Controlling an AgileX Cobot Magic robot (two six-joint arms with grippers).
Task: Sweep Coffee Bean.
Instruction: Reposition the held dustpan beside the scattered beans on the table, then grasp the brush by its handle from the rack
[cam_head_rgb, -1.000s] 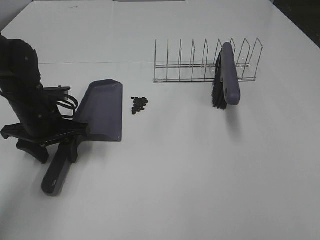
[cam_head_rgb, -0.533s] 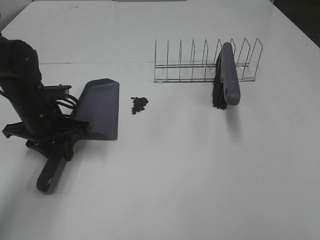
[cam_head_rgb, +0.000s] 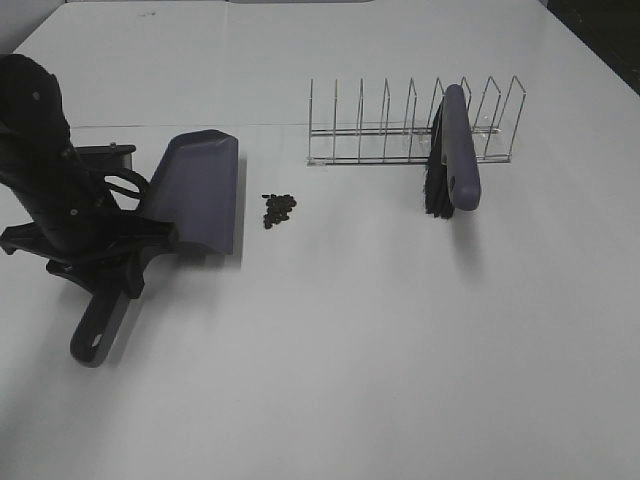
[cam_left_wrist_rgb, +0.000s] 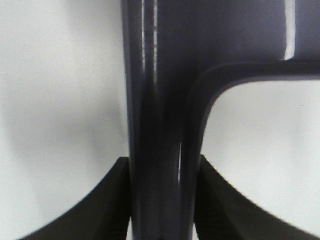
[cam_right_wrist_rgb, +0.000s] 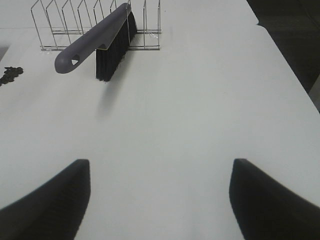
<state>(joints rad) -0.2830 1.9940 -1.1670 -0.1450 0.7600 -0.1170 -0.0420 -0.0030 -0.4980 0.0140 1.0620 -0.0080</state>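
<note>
The coffee bean cluster lies on the white table, just right of the purple-grey dustpan; its edge also shows in the right wrist view. My left gripper is shut on the dustpan's handle, with the pan's open lip facing the beans. The brush, purple-grey with black bristles, leans in the wire rack and also shows in the right wrist view. My right gripper is open and empty, well short of the brush, and is out of the high view.
The wire rack stands at the back of the table, right of centre. The table's right edge drops to a dark floor.
My left gripper has lifted the dustpan a little off the table and slightly left. The beans, brush and rack have not moved.
</note>
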